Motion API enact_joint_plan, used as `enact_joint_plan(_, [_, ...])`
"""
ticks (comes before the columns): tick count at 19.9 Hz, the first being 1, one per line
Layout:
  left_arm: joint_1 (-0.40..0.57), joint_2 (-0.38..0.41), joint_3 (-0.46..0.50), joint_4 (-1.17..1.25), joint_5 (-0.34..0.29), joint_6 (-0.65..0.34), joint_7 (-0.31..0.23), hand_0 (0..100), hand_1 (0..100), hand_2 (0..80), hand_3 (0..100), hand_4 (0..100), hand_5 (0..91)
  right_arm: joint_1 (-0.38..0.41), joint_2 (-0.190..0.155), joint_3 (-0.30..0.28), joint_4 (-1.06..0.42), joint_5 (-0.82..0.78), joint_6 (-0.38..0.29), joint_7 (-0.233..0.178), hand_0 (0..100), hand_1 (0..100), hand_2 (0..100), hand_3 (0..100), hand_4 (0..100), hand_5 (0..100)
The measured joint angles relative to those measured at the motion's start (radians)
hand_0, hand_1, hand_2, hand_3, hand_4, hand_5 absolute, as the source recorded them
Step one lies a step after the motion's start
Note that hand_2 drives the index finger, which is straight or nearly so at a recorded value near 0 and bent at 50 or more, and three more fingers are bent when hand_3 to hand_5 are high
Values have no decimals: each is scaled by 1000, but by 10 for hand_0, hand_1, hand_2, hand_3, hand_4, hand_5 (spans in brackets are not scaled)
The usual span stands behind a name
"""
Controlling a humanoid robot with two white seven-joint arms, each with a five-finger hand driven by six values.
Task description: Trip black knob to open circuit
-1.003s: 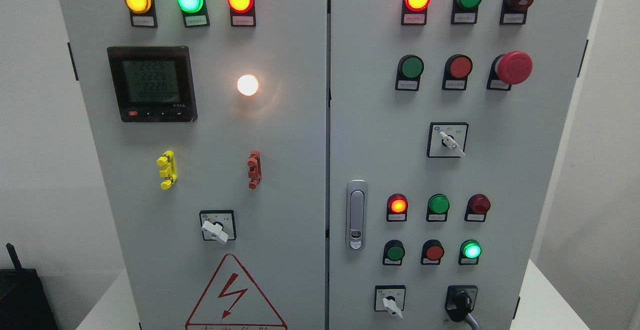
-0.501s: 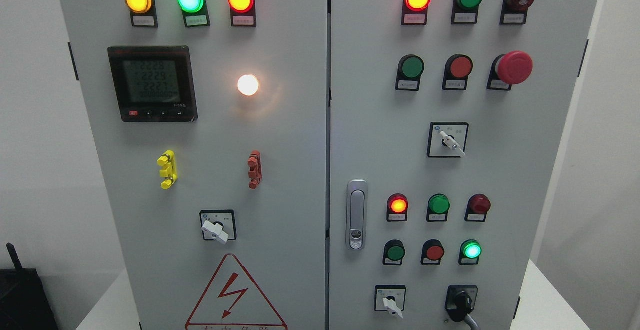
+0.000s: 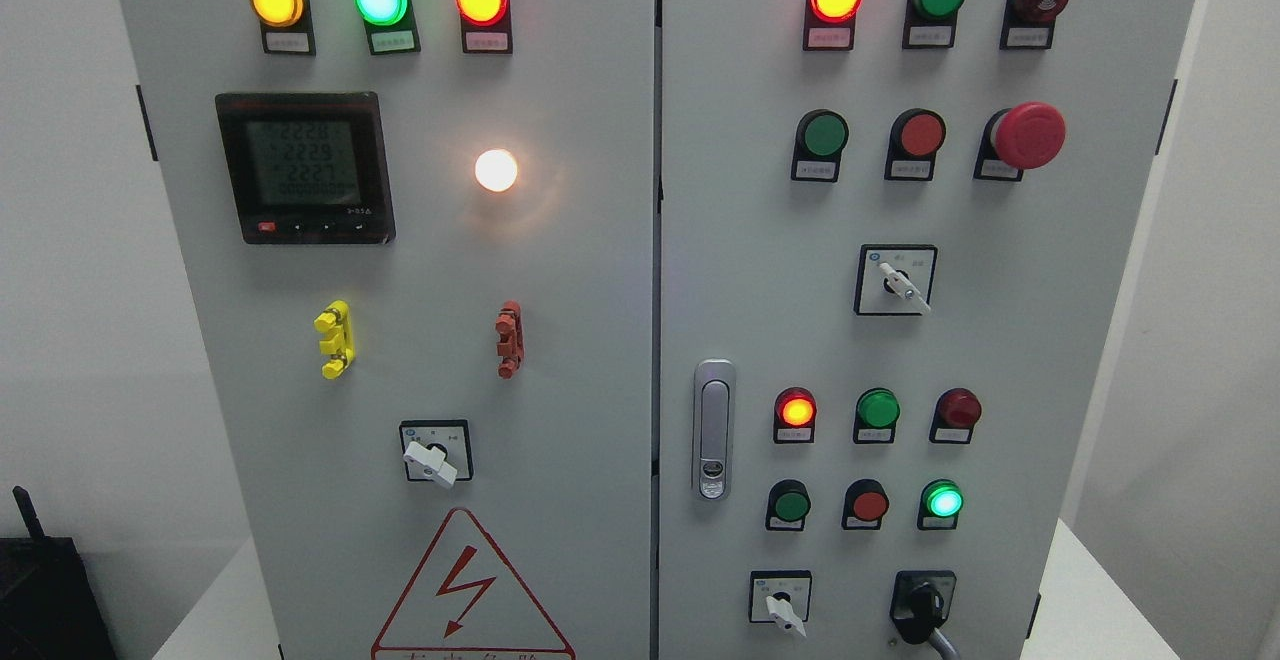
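Landmark: grey cabinet [image 3: 560, 270], filling the middle of the view.
Walls: plain white wall [image 3: 70, 290] left of the cabinet; more white wall to its right.
Bench: white bench [image 3: 1100, 610] under the cabinet, showing at both lower corners.
Dark object: black box [image 3: 45, 595] with a thin antenna, lower left of the cabinet.
Light: even, soft indoor light.
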Motion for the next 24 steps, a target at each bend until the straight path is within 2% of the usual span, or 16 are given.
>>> enact_joint_plan(24, [0,0,0,0,0,0,0,120,389,0,0,0,0,-1,-3,-12,-1,-1,-1,3,0,0,61,1000,1000,993])
